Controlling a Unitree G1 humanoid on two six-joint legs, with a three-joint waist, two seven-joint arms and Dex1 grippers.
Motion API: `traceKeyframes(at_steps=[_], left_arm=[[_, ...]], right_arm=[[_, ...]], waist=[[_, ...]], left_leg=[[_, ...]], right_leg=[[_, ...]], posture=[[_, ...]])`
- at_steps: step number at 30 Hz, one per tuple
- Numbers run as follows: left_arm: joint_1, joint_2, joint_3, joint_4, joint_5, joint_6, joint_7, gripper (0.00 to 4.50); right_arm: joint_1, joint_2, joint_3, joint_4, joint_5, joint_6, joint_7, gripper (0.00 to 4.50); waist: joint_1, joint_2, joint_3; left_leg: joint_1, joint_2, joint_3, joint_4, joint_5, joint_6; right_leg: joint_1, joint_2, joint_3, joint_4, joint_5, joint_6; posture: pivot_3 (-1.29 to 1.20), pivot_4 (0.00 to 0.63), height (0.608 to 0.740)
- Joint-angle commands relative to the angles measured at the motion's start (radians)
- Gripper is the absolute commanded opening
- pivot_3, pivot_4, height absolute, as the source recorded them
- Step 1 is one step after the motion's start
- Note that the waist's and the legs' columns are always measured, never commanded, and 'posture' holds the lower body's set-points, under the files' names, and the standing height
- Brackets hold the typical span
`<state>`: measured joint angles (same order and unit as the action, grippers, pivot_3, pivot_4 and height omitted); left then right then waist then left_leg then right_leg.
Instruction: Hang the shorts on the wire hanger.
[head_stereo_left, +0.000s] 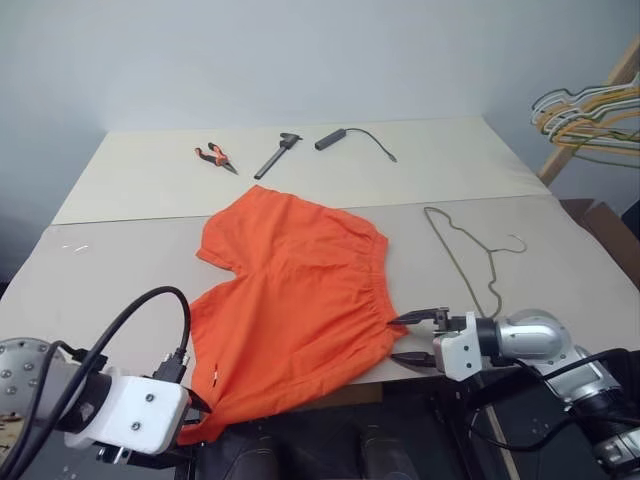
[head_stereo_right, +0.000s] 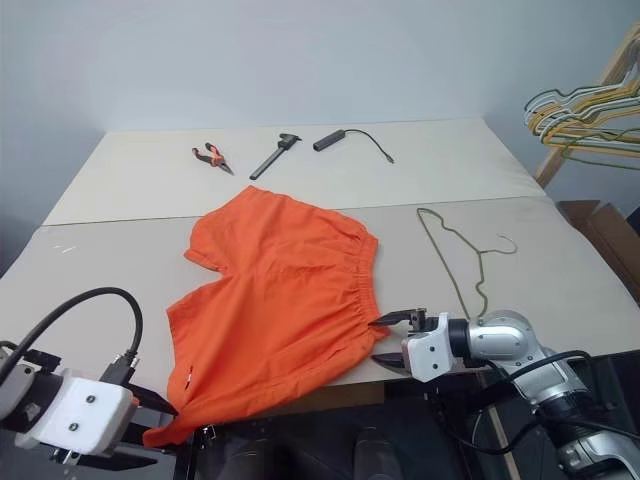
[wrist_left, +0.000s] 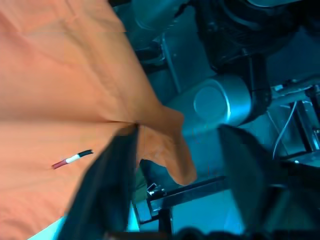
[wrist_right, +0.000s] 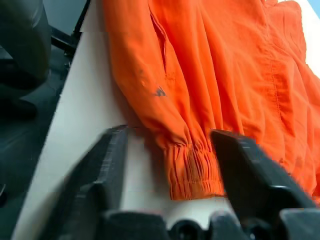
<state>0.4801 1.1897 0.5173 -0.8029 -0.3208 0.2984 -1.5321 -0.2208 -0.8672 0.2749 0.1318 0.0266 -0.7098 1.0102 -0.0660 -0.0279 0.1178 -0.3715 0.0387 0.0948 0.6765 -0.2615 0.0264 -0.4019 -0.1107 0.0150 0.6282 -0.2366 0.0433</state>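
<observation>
As we look from the near edge outward, we list:
Left gripper (wrist_left: 175, 165): nearest us, at the shorts' hanging corner; jaws spread, cloth against one finger, nothing pinched.
Right gripper (head_stereo_left: 420, 338): jaws spread, just beside the waistband end, holding nothing.
Shorts (head_stereo_left: 290, 290): orange, flat on the table (head_stereo_left: 120, 270), one corner over the near edge.
Hanger (head_stereo_left: 465, 255): bare grey wire, flat on the table right of the shorts, apart from them.
Pliers (head_stereo_left: 214, 156), black tool (head_stereo_left: 277, 155), cable (head_stereo_left: 355, 138): we find these in a row at the far side.
Coloured hangers (head_stereo_left: 590, 115): far right, on a wooden rack.
</observation>
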Motion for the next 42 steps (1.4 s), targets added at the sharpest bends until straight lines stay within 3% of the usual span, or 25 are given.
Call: traceKeyframes(at_steps=[1,2,4,7,11,17,23,32,35,42], left_arm=[[-0.035,0.002,0.071,0.035,-0.073,0.01,-0.047,3.65],[-0.057,0.005,0.086,0.052,-0.108,0.032,-0.052,3.93],[-0.118,0.0,0.104,0.1,-0.168,0.062,-0.037,4.49],[-0.236,-0.011,0.092,0.172,-0.271,0.13,0.027,4.49],[-0.494,-0.077,-0.007,0.261,-0.475,0.297,0.229,4.49],[-0.822,-0.265,-0.207,0.327,-0.606,0.443,0.492,4.49],[-0.923,-0.362,-0.309,0.348,-0.608,0.455,0.539,4.49],[-0.926,-0.35,-0.325,0.363,-0.596,0.441,0.495,4.49],[-0.922,-0.342,-0.321,0.363,-0.59,0.442,0.488,4.5],[-0.922,-0.33,-0.317,0.359,-0.588,0.446,0.478,4.5]], right_arm=[[0.042,-0.056,-0.072,-0.078,0.057,0.035,0.007,4.25],[0.064,-0.077,-0.09,-0.099,0.072,0.05,0.011,4.49],[0.12,-0.126,-0.141,-0.159,0.138,0.135,0.024,4.5],[0.188,-0.165,-0.239,-0.275,0.303,0.375,-0.001,4.5],[0.147,-0.176,-0.361,-0.359,0.458,0.782,-0.144,4.5],[-0.043,-0.207,-0.333,-0.277,0.378,1.267,-0.314,4.5],[-0.28,-0.158,-0.177,-0.108,0.249,1.672,-0.416,4.5],[-0.389,-0.073,-0.147,0.176,0.19,1.786,-0.404,4.5],[-0.39,-0.056,-0.157,0.207,0.205,1.802,-0.377,3.95],[-0.389,-0.021,-0.197,0.243,0.218,1.868,-0.36,1.54]], waist=[[0.003,0.0,0.0],[0.006,0.0,0.0],[0.012,0.0,0.001],[0.023,-0.001,0.001],[0.021,-0.001,0.001],[0.023,-0.004,-0.001],[0.007,-0.004,-0.001],[-0.003,-0.004,-0.002],[-0.003,-0.004,-0.002],[-0.003,-0.006,-0.003]], left_leg=[[0.0,0.0,0.0,0.0,0.0,0.0],[0.0,0.0,0.0,0.0,0.0,0.0],[-0.001,0.0,0.0,0.0,0.0,0.0],[-0.001,0.001,0.0,0.0,0.0,0.0],[-0.001,0.003,0.0,0.001,0.0,0.0],[-0.002,0.003,-0.001,0.003,0.0,0.0],[-0.015,0.001,0.001,0.004,0.0,0.0],[-0.027,-0.001,0.0,0.004,0.0,0.0],[-0.027,-0.001,0.0,0.005,0.0,0.0],[-0.026,-0.001,0.0,0.006,0.0,0.0]], right_leg=[[0.0,0.0,0.0,0.0,0.0,0.0],[0.0,0.0,0.0,0.0,0.0,0.0],[0.0,0.0,0.0,0.0,-0.001,0.0],[-0.001,0.0,0.0,0.0,-0.001,0.001],[0.0,0.002,0.0,0.0,0.0,0.001],[0.0,0.004,0.0,-0.001,0.007,0.008],[-0.008,0.004,-0.001,-0.004,0.009,0.009],[-0.02,0.004,-0.001,-0.004,0.009,0.011],[-0.019,0.004,-0.001,-0.004,0.009,0.011],[-0.018,0.004,-0.001,-0.003,0.01,0.012]], posture=[[-0.07,0.126,0.74],[-0.07,0.126,0.74],[-0.06,0.124,0.74],[-0.06,0.121,0.74],[-0.08,0.109,0.74],[-0.11,0.096,0.74],[-0.12,0.087,0.74],[-0.1,0.088,0.74],[-0.1,0.091,0.74],[-0.1,0.094,0.74]])
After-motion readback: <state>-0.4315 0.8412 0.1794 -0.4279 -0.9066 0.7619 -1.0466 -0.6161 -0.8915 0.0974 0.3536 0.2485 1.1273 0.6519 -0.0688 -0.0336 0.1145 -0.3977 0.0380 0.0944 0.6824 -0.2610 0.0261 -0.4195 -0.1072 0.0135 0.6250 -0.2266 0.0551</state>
